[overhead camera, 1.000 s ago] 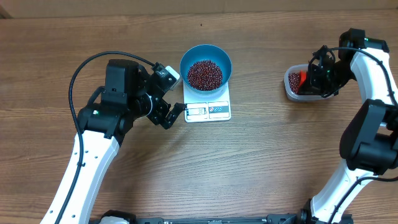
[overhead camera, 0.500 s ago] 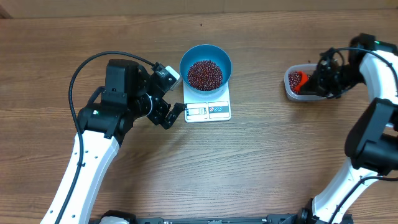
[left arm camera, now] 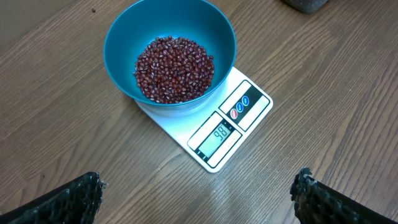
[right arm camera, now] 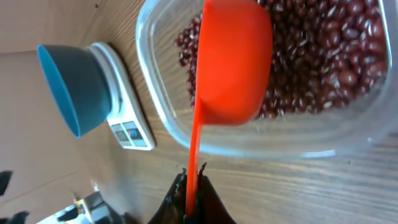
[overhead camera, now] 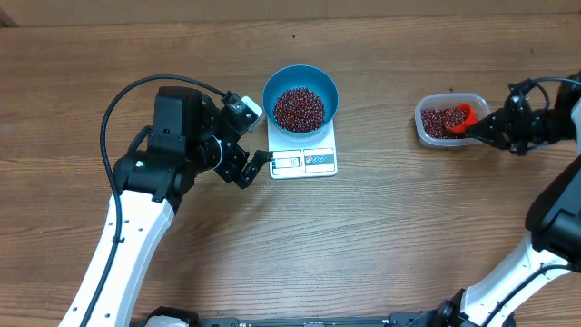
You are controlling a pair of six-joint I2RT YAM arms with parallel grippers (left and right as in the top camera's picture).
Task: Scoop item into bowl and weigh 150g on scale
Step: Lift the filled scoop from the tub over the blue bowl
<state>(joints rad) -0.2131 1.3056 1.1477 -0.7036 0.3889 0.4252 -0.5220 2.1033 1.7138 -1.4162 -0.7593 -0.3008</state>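
The blue bowl [overhead camera: 300,97] stands on the white scale [overhead camera: 304,159] at mid table, with a heap of dark red beans [overhead camera: 299,108] in it. In the left wrist view the bowl [left arm camera: 124,37], its beans [left arm camera: 175,68] and the scale [left arm camera: 217,134] lie ahead, and the display reads 98. My left gripper [overhead camera: 252,136] hangs open just left of the scale, nothing between its fingers [left arm camera: 68,199]. My right gripper [overhead camera: 495,127] is shut on the handle of an orange scoop [right arm camera: 233,62], whose cup sits over the beans [right arm camera: 323,56] in the clear tub [overhead camera: 445,120]. The scoop's contents are hidden.
The clear tub [right arm camera: 298,134] stands at the far right, well apart from the scale [right arm camera: 127,124] and bowl [right arm camera: 78,84]. Bare wooden table lies between them and in front of the scale. The left arm's black cable loops above its wrist.
My right gripper has pulled back to the right and turned, drawing the orange scoop from the tub's left part to its right end. The left arm, bowl and scale are still.
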